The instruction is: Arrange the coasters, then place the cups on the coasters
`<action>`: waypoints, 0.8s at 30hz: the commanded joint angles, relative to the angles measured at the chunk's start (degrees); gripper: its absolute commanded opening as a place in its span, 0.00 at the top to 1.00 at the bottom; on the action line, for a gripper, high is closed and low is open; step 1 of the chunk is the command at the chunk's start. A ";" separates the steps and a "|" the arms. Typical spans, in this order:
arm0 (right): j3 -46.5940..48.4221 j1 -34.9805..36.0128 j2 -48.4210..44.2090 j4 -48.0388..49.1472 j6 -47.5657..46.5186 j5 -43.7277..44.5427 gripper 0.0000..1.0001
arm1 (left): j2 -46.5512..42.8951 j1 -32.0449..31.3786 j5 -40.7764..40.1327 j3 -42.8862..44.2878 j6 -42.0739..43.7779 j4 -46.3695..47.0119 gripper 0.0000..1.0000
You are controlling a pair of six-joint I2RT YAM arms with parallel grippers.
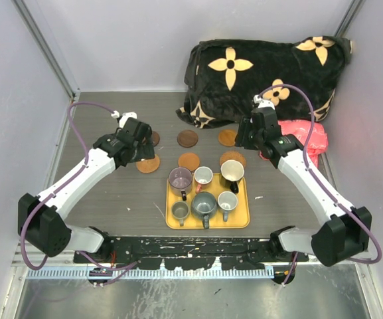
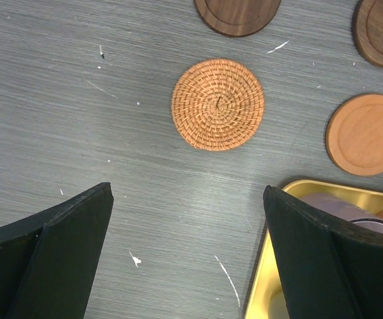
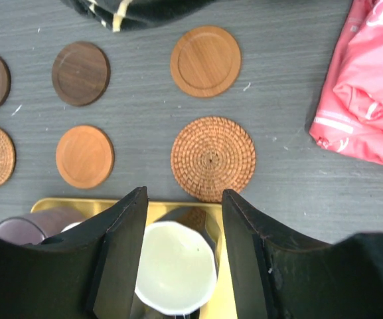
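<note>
Grey tabletop [image 1: 111, 199]: white cup [image 3: 176, 268] sits in the yellow tray's [image 1: 239, 220] far-right corner, with the wicker coaster [image 3: 212, 158] just past that edge. Right gripper [image 3: 184, 194] is nearer, half-open and empty. Left gripper [image 2: 188, 191] gapes wide, empty too.

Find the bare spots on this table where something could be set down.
Free: the table left of the yellow tray, and the strip right of it. Crowded: cups fill the tray, coasters lie behind it, blanket and pink bag crowd the back right.
</note>
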 commanded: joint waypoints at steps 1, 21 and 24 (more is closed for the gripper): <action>-1.86 1.21 -5.89 -2.13 -0.95 -1.33 0.45 | -1.92 0.02 -2.62 0.75 0.29 -0.76 0.02; -9.03 7.27 -15.69 -12.27 5.22 -0.25 0.46 | -7.11 -0.02 -4.01 -3.63 -1.62 0.19 0.02; -10.52 9.65 -16.49 -13.23 7.16 1.32 0.46 | -6.71 0.01 -3.74 -3.92 -1.51 0.96 0.02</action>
